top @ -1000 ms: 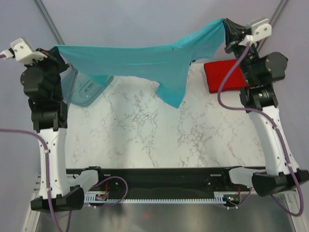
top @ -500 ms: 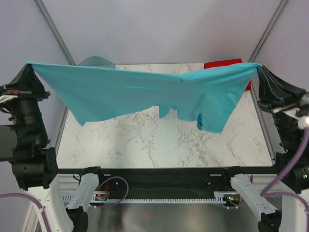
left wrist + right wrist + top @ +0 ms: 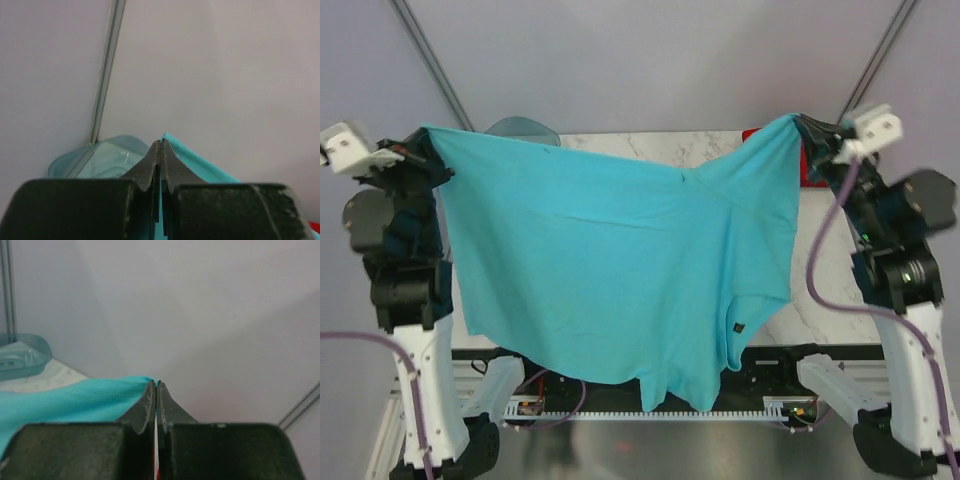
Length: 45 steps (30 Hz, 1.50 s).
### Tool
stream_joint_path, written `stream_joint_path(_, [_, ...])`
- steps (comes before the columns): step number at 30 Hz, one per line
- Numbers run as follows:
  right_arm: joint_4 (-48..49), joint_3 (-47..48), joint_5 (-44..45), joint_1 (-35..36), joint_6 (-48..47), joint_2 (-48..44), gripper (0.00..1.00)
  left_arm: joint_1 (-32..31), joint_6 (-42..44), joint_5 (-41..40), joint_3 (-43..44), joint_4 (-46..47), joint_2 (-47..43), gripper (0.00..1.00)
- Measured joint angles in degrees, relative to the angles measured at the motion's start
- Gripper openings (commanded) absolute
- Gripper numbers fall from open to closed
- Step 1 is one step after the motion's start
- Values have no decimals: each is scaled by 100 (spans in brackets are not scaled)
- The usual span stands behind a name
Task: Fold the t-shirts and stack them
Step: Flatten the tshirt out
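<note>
Overhead, teal t-shirt point(image 3: 610, 270) hangs spread betw. both arms, covering most of the table point(image 3: 650, 142). Its top corners are pinched by left gripper point(image 3: 160, 144) & right gripper point(image 3: 156, 385), both clamped tight. Far right, red t-shirt point(image 3: 753, 134) mostly hidden; far left, tray point(image 3: 520, 127) only partly visible.

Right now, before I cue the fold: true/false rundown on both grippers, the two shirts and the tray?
1. The left gripper and right gripper are both shut on the teal shirt. True.
2. The teal shirt lies flat on the table. False: it hangs spread out in the air between the two arms.
3. The right gripper holds the red shirt. False: the red shirt lies at the table's far right corner, mostly hidden behind the teal shirt.
4. The tray sits at the table's far left. True.
</note>
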Motion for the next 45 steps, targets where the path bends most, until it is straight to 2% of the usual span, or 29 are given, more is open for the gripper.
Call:
stream_joint_path(5, [426,-741,-531,0,0,1665,0,4,0,162,-1150,374,973,2])
stream_joint_path(8, [817,-1110,-868,-2,76,2955,0,2,4,302,-1757,603,1937,2])
stream_joint_path(11, [1191,-1099,-1193,0,232,4260,0,4,63,293,-2024,686,2826,2])
stream_joint_path(14, [1438,-658,-1502,13,529,5547,2,28,79,205,-2033,717,3617,2])
stream_joint_path(15, [1491,-361,-1589,26,651,5991,5,46,76,173,-2031,717,3790,2])
stream_joint_path(20, [1609,1224,-1834,133,1207,7799,41,98,151,4,-1803,774,4245,2])
stream_joint_path(22, [1580,1683,-1867,179,1287,8140,49,107,190,-42,-1703,863,4306,2])
stream_joint_path(25, [1526,2258,-1829,227,1370,8413,50,105,236,-146,-1622,964,4358,2])
stream_joint_path(29, [1117,2736,-1327,243,1410,8419,50,105,302,-319,-1556,979,4454,2])
stream_joint_path(33, [601,2682,-763,181,1471,8199,54,116,330,-691,-1370,776,4559,2])
stream_joint_path(36, [269,2374,-509,133,1504,7928,54,140,341,-866,-1217,675,4568,2])
stream_joint_path(40, [74,2347,-479,35,1510,7912,47,168,341,-905,-1167,623,4568,2])
stream_joint_path(45, [-55,2852,-754,-31,1558,8371,44,175,339,-876,-1167,490,4568,2])
